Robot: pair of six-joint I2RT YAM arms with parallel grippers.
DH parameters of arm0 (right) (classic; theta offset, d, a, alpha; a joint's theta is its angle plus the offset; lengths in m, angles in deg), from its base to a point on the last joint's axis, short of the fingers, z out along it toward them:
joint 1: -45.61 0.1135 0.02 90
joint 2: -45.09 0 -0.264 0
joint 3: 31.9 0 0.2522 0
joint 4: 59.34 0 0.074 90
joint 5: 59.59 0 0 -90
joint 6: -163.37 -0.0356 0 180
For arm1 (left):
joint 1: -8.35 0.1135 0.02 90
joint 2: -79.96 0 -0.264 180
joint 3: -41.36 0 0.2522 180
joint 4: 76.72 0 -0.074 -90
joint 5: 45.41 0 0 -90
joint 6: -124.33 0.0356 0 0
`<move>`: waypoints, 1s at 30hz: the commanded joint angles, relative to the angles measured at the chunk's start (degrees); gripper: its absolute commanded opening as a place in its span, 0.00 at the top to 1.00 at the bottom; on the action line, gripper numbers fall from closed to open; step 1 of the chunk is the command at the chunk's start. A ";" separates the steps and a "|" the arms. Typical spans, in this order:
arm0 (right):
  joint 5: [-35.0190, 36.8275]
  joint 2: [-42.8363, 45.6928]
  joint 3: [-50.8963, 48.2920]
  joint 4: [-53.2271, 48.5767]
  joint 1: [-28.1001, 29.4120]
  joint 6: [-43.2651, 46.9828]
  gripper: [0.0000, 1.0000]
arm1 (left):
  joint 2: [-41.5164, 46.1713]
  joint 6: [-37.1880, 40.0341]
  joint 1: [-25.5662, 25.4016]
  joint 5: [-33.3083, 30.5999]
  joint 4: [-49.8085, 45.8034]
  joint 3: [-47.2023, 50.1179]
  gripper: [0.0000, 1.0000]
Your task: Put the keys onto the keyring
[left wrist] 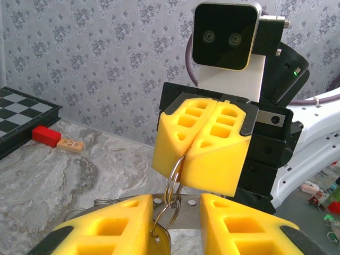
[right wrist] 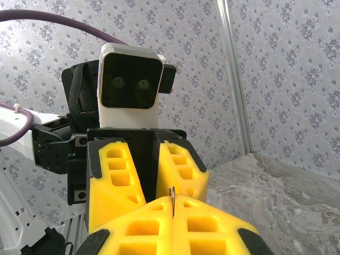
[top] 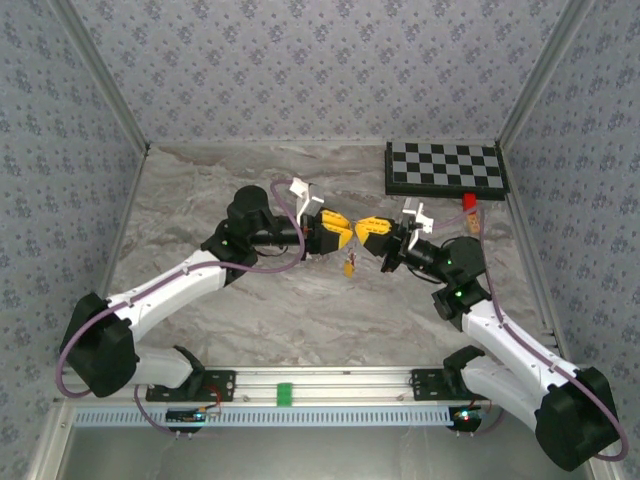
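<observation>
Right gripper (left wrist: 187,159) is clamping the thin silvery wire keyring (left wrist: 172,183) in mid-air while the left gripper (left wrist: 176,203) is straddling it part-open; I'm judging threading is underway, next needing precise alignment of the small orange-headed key (top: 348,267).

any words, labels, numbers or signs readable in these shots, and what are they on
No text can be read in any view.
small tan block beside the red block: faint dark marks on its face, too blurred to read.
chessboard: plain black and white squares, no letters or numbers to make out.
</observation>
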 commanded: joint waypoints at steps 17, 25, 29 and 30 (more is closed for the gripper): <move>-1.29 0.24 -0.09 2.23 0.32 -0.65 1.00 | 3.32 0.88 1.16 -1.84 2.06 -0.94 0.72; -1.62 -0.61 0.29 2.81 0.53 -1.15 1.00 | 1.27 0.79 0.67 1.17 1.73 -2.00 0.72; -1.71 -0.66 0.50 2.85 0.61 -1.17 1.00 | 0.53 1.26 0.28 1.71 0.88 -2.75 0.74; -1.66 -0.60 0.51 2.85 0.63 -1.32 1.00 | 0.50 1.34 0.28 1.81 0.90 -2.77 0.75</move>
